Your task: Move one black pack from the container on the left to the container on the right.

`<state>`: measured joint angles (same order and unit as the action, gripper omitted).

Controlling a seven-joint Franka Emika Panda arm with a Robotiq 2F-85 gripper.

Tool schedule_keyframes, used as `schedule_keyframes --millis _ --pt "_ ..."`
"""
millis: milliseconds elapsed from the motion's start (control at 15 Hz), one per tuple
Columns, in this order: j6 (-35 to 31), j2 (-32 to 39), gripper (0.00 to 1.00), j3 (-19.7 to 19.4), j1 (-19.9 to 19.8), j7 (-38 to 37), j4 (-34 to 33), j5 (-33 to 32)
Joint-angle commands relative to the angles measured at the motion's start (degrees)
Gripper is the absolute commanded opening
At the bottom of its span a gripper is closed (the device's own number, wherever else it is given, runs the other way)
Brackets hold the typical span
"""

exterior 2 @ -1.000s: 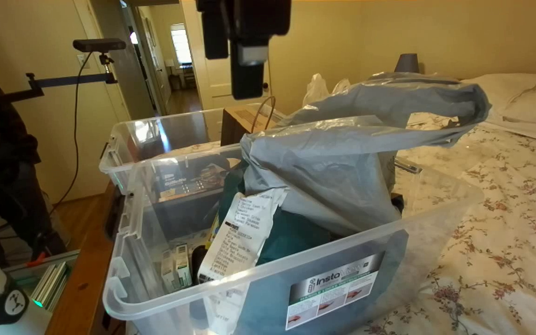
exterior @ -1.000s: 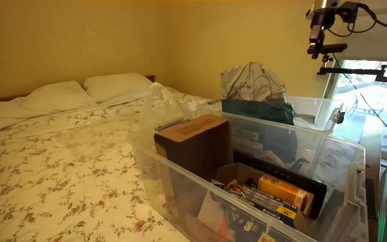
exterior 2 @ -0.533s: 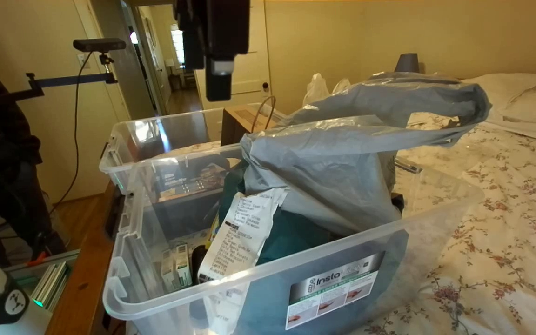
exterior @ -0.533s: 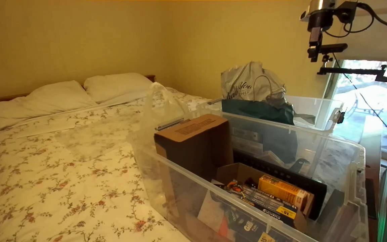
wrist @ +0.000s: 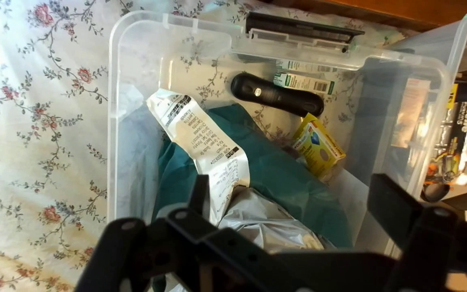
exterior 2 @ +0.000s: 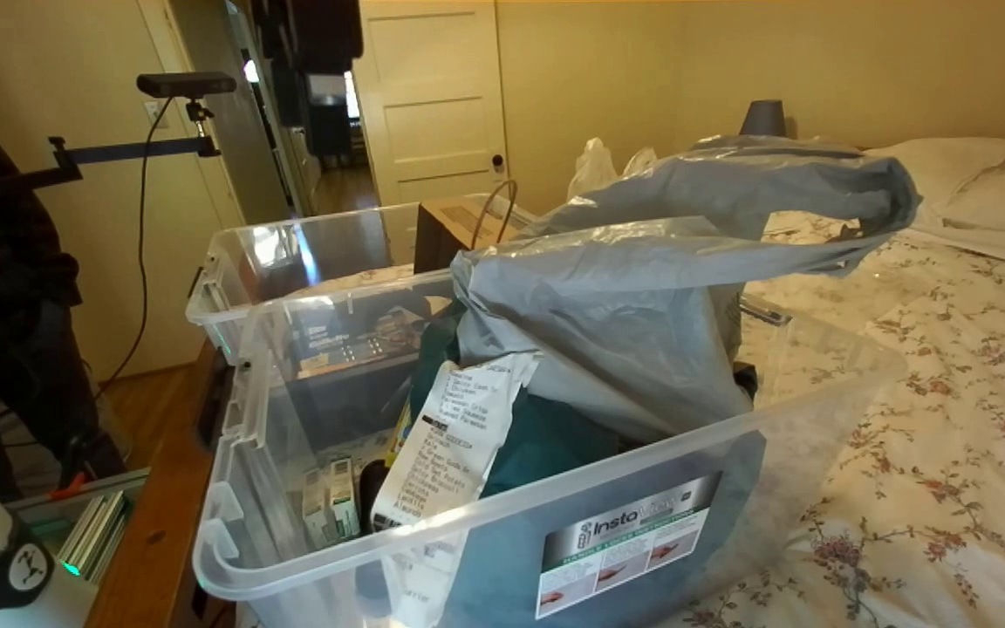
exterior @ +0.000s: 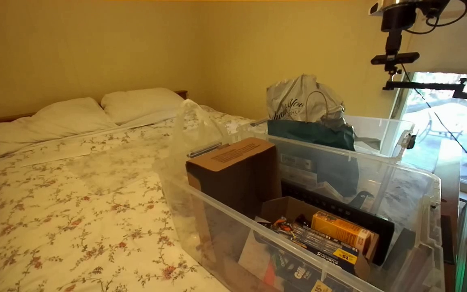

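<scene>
My gripper [wrist: 294,196] is open and empty, its fingers wide apart above the clear container [wrist: 112,121] with the bags. It also shows high up in both exterior views [exterior: 392,61] [exterior 2: 315,126]. In the wrist view, a black oblong case [wrist: 276,95] lies inside this container beside a teal bag [wrist: 282,170]. The neighbouring clear container [wrist: 460,44] holds dark Gillette packs [wrist: 462,121]. In an exterior view, these packs [exterior: 326,243] lie in an open carton beside an orange box [exterior: 341,229]. I cannot tell which item the task calls the black pack.
A grey plastic bag [exterior 2: 616,305] rises above the container's rim, with a long receipt [exterior 2: 450,436] hanging down. A tall brown box [exterior: 233,174] stands in the packs' container. Small white boxes [wrist: 304,83] and a yellow box [wrist: 318,146] lie near the black case.
My gripper has moved left in an exterior view, and slightly right in an exterior view. It stays open. The containers and their contents have not moved.
</scene>
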<state>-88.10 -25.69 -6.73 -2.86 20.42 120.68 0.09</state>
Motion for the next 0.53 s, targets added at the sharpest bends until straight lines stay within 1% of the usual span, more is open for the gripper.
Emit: schedule_keyframes --millis 0,67,200,333,467 --pt "-1.17 -0.71 1.0 -0.63 1.01 -0.79 0.84 2.12" --pt "-2.03 -1.29 1.0 0.39 1.16 -3.22 1.81 3.06" --pt "-4.47 -3.46 1.0 3.67 2.31 -7.77 4.29 3.71" --pt "-6.21 -5.94 1.0 7.79 4.56 -11.58 6.88 3.52" --pt "-7.25 -7.26 1.0 12.7 7.07 -15.49 8.97 1.74"
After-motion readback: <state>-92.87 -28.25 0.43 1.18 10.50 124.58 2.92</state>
